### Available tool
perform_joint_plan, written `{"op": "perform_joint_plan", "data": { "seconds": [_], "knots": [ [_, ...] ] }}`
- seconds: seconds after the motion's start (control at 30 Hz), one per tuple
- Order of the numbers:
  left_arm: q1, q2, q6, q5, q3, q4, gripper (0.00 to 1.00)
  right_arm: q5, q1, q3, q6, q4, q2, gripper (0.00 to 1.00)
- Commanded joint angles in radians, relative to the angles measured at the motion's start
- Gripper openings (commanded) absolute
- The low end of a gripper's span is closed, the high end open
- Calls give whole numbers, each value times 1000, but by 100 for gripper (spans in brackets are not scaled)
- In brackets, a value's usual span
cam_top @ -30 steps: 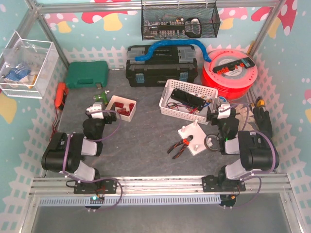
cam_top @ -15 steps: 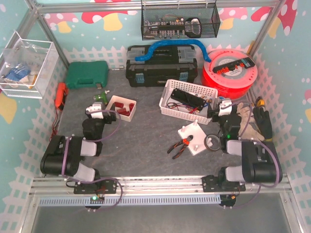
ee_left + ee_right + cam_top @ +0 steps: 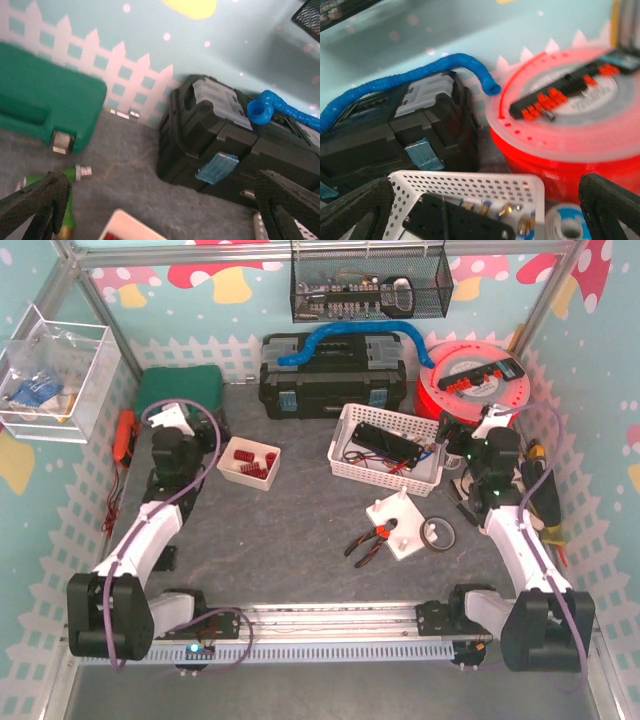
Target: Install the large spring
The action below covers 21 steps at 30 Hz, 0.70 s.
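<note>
Several red springs (image 3: 252,461) lie in a small white tray (image 3: 232,446) left of centre; I cannot tell which is the large one. A white fixture block (image 3: 398,522) stands at centre right. My left gripper (image 3: 185,440) is open and empty, raised beside the tray's left end. In the left wrist view my left gripper (image 3: 160,212) has its jaws wide apart, and only the tray's corner (image 3: 125,226) shows. My right gripper (image 3: 478,445) is open and empty above the white basket's right end. In the right wrist view my right gripper (image 3: 480,212) holds nothing.
A white basket (image 3: 345,430) of parts, a black toolbox (image 3: 333,380) with a blue hose (image 3: 345,335), a red reel (image 3: 470,390) and a green case (image 3: 180,390) line the back. Pliers (image 3: 364,543) and a tape roll (image 3: 438,533) flank the fixture. A green tool (image 3: 70,197) lies near the left gripper.
Both arms have unfolded from their low rest pose and reached toward the back. The left gripper went up beside the spring tray, the right one up by the basket and reel.
</note>
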Motion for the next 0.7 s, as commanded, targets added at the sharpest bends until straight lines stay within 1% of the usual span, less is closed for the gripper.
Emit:
{"op": "perform_joint_plan", "data": {
  "seconds": [0.0,0.03,0.07,0.17,0.23,0.27,0.3,0.37,0.43,0.57,0.67],
  "knots": [
    [1,-49,-210,81,19,-317,99,33,-14,12,237,-285,-71,100],
    [3,-66,-224,140,-4,-298,99,-16,-15,-6,201,-256,-85,99],
    [8,-81,-230,224,-27,-264,99,-29,-15,-21,207,-247,-96,100],
    [6,-94,-256,438,-66,-188,99,-10,-15,-59,274,-272,-124,100],
    [-19,-92,-276,489,-84,-178,99,-37,-15,-73,282,-292,-142,100],
    [-45,-89,-273,492,-90,-179,97,-54,-15,-76,278,-305,-148,99],
    [-78,-85,-265,482,-94,-186,95,-77,-14,-78,268,-318,-152,99],
    [-169,-71,-238,418,-94,-206,90,-134,-11,-83,235,-334,-160,99],
    [-302,-45,-198,334,-86,-232,86,-167,-6,-100,212,-338,-171,99],
    [-517,26,-126,214,-68,-244,75,-92,-4,-159,216,-324,-201,99],
    [-676,83,-37,130,-41,-263,69,-96,-3,-208,218,-269,-234,100]
  ]
}}
